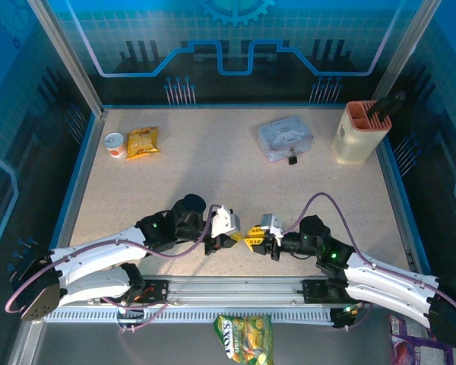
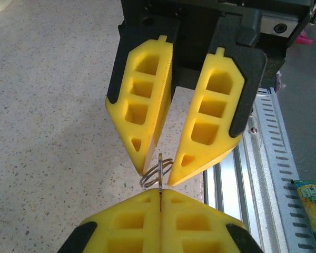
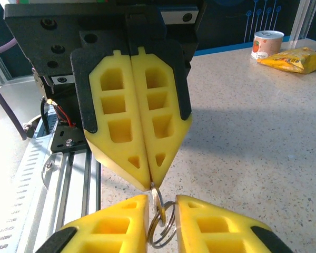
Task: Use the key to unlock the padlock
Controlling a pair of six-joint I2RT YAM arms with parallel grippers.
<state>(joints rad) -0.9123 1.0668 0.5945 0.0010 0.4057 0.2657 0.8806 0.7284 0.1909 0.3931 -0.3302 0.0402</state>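
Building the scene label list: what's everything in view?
table: 1, beige speckled, under it all
cup: 1, white-orange, far left
yellow bag: 1, yellow, beside cup
tin: 1, blue-grey, far, right of centre
padlock: 1, dark, at tin's near edge
holder: 1, cream, orange top, far right
green bag: 1, green-yellow, off table, near side
key: 1, silvery, in left gripper's tips
ring: 1, silvery, on key
left gripper: 1, yellow fingers, shut on key
right gripper: 1, yellow fingers, jaws apart either side of ring
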